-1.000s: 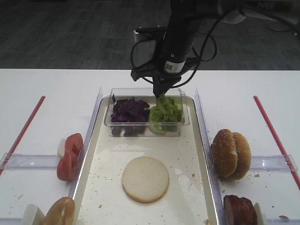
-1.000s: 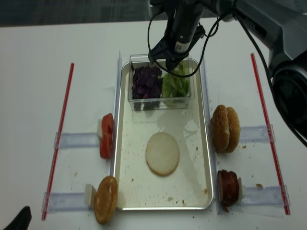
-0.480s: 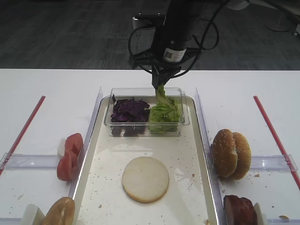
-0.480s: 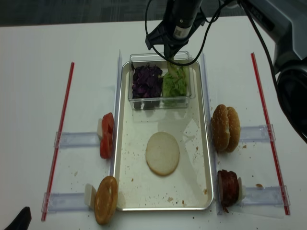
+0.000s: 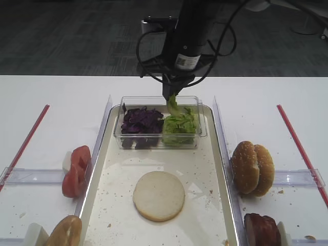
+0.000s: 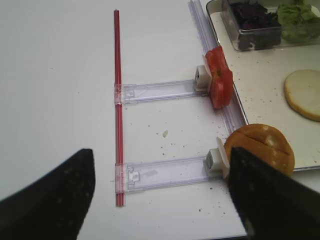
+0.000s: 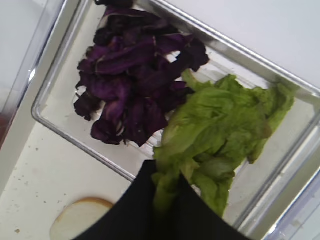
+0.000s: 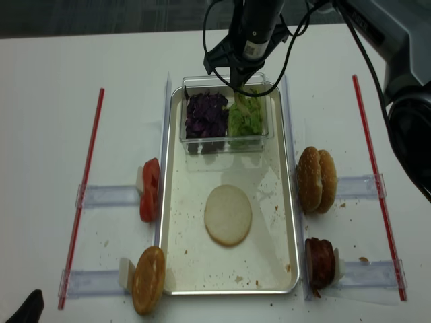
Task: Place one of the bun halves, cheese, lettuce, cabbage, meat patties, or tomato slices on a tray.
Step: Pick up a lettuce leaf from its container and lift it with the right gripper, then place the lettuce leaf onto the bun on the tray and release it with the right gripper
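Overhead, the right pincer (image 5: 170, 95) hangs above the clear plastic box (image 5: 160, 134), its jaws pressed together on a ragged leaf of lettuce (image 5: 173, 105). That leaf trails down to the heap of lettuce below; whether it has come free of the heap cannot be told. In the right wrist view the leaf (image 7: 167, 192) runs up between the dark fingers (image 7: 131, 210), with the cabbage (image 7: 134, 80) in the neighbouring half of the box.

The box stands at the far end of the tray (image 5: 98, 179). A pale bun disc (image 5: 159, 196) lies cut face up on the tray's floor, nearer the camera, among crumbs.

On the white desk (image 5: 51, 102), tomato slices (image 5: 76, 170) and a seedless bun half (image 5: 64, 232) stand left of the tray; two more bun halves (image 5: 252, 167) and the meat patties (image 5: 262, 229) stand right of it.

The left pincer (image 6: 160, 195), seen in the left wrist view, hovers over the desk with jaws apart and nothing between them.
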Controlling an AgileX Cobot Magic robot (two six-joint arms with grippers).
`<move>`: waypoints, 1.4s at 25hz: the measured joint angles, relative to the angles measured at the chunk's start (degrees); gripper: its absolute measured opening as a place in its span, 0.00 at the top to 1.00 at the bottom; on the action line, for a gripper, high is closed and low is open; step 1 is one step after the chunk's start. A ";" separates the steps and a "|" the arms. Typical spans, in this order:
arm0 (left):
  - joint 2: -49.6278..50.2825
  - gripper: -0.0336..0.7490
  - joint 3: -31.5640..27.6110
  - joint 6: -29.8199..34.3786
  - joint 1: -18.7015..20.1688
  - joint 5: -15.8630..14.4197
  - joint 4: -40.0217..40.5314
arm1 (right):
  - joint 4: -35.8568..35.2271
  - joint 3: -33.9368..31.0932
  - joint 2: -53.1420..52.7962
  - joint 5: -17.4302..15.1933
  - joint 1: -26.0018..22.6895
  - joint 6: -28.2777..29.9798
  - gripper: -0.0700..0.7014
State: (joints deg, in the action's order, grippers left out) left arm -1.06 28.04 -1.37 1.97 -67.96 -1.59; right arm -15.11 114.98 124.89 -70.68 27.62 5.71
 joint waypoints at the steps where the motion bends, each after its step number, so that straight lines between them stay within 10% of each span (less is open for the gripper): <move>1: 0.00 0.31 0.00 0.00 0.00 0.00 0.00 | 0.00 0.00 0.00 0.00 0.50 0.00 0.83; 35: 0.00 0.31 0.00 0.00 0.00 0.00 0.00 | -0.22 -26.48 -15.16 0.23 15.31 -0.49 0.83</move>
State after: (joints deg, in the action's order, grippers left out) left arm -1.06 28.04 -1.37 1.97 -67.96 -1.59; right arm -15.33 88.50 109.73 -70.45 42.93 5.22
